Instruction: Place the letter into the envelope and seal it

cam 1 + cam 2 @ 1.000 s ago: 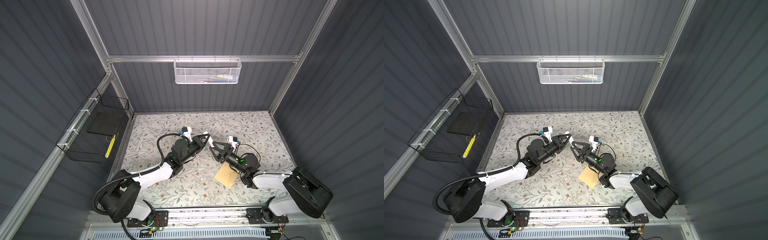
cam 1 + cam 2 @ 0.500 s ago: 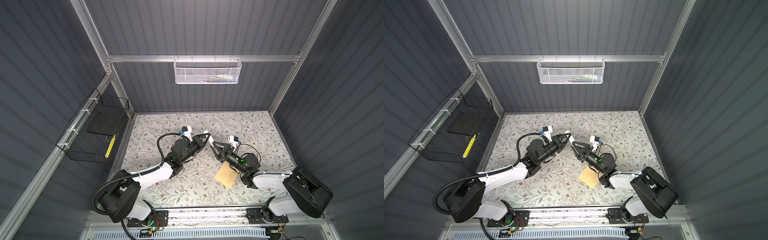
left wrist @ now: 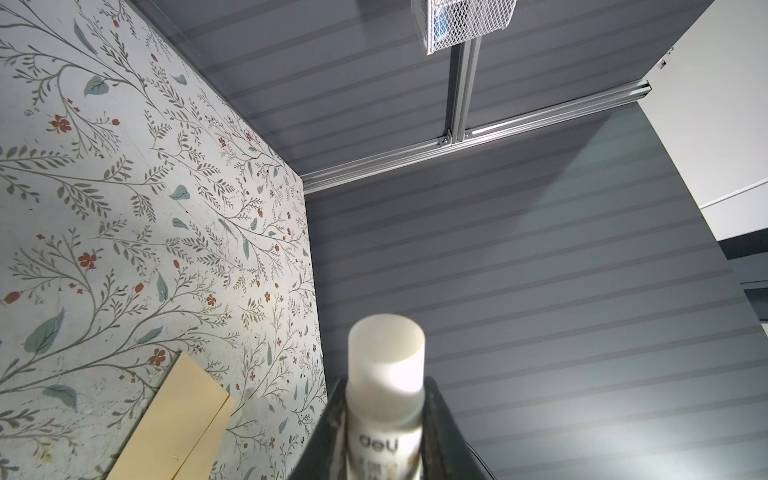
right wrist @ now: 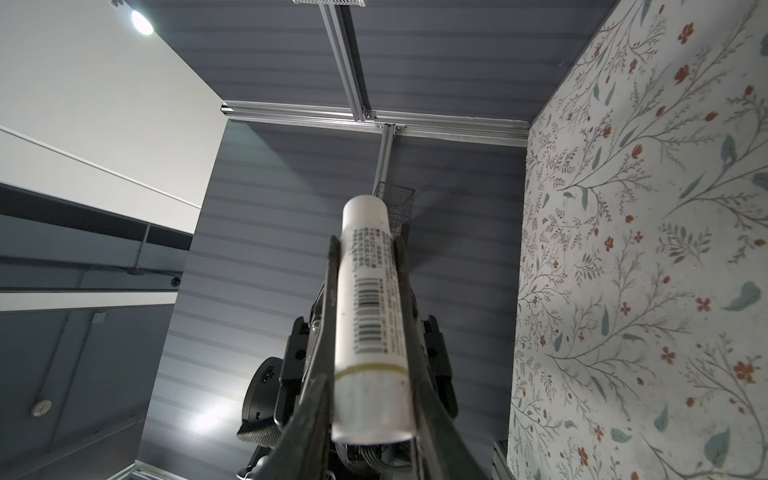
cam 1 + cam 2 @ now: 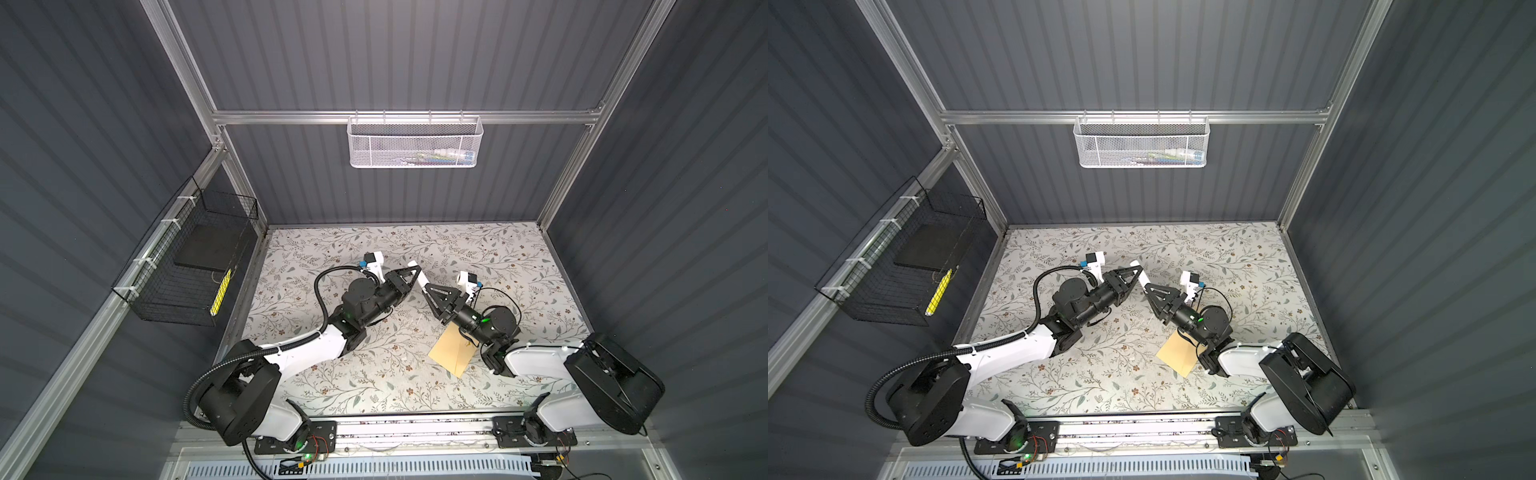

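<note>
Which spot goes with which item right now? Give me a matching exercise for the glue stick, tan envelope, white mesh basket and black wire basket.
Things:
1. glue stick
2. tan envelope
3. white mesh basket
4. black wire basket

Places:
A. hung on the left wall
B. flat on the table
C. hung on the back rail
D. off the table, between left gripper and right gripper

Pairs: 1-D, 2-B, 3-C, 4-A

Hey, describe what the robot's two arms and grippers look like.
Both arms, the left arm and the right arm, have white shells with black joints and bulky black bases. A black corrugated hose runs along the left one. The left gripper and right gripper have black triangular fingers, each with a small white wrist camera.
</note>
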Action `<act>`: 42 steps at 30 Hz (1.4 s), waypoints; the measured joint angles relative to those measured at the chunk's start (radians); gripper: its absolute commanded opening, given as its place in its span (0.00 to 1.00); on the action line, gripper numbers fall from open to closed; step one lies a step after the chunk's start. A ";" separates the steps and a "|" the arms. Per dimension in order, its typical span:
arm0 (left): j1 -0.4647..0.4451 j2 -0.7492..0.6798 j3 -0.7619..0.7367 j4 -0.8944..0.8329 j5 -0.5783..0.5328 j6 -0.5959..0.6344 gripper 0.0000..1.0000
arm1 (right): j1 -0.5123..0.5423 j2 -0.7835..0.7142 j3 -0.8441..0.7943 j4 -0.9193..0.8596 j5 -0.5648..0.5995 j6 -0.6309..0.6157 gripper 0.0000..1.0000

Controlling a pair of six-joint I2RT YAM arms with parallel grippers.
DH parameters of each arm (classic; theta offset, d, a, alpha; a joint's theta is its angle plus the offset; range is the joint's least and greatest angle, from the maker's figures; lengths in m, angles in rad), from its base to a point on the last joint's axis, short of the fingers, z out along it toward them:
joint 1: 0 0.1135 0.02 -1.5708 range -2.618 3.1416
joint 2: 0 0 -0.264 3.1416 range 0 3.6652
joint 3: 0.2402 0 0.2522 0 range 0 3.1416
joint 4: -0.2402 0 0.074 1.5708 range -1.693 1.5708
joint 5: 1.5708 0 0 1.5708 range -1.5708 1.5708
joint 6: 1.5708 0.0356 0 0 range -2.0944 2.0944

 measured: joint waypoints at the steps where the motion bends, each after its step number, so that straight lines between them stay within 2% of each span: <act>1: 0.000 0.000 0.000 -0.001 0.000 0.000 0.00 | 0.000 0.002 0.000 0.000 0.000 -0.001 0.30; 9: 0.000 0.000 0.000 -0.013 0.004 -0.003 0.00 | -0.004 0.000 0.000 -0.016 -0.010 -0.030 0.26; 12: 0.000 0.000 0.001 -0.042 0.013 -0.003 0.00 | -0.005 -0.038 0.000 -0.102 -0.014 -0.079 0.26; 15: 0.000 0.000 0.015 -0.095 0.028 -0.001 0.00 | -0.004 -0.132 0.005 -0.283 -0.013 -0.174 0.26; 22: 0.000 0.000 0.062 -0.166 0.054 0.017 0.00 | 0.053 -0.328 0.192 -0.927 0.084 -0.511 0.35; 27: 0.000 0.000 0.069 -0.185 0.058 0.021 0.00 | 0.098 -0.352 0.269 -1.182 0.155 -0.666 0.37; 29: 0.000 0.000 0.070 -0.189 0.061 0.021 0.00 | 0.107 -0.352 0.276 -1.242 0.180 -0.703 0.44; 35: 0.000 0.000 0.071 -0.190 0.071 0.041 0.00 | 0.108 -0.378 0.273 -1.342 0.219 -0.755 0.74; 37: 0.000 0.000 0.074 -0.198 0.082 0.064 0.00 | 0.107 -0.430 0.268 -1.361 0.219 -0.754 0.84; 42: 0.000 0.000 0.137 -0.309 0.149 0.222 0.00 | 0.053 -0.644 0.247 -1.431 0.181 -0.739 0.95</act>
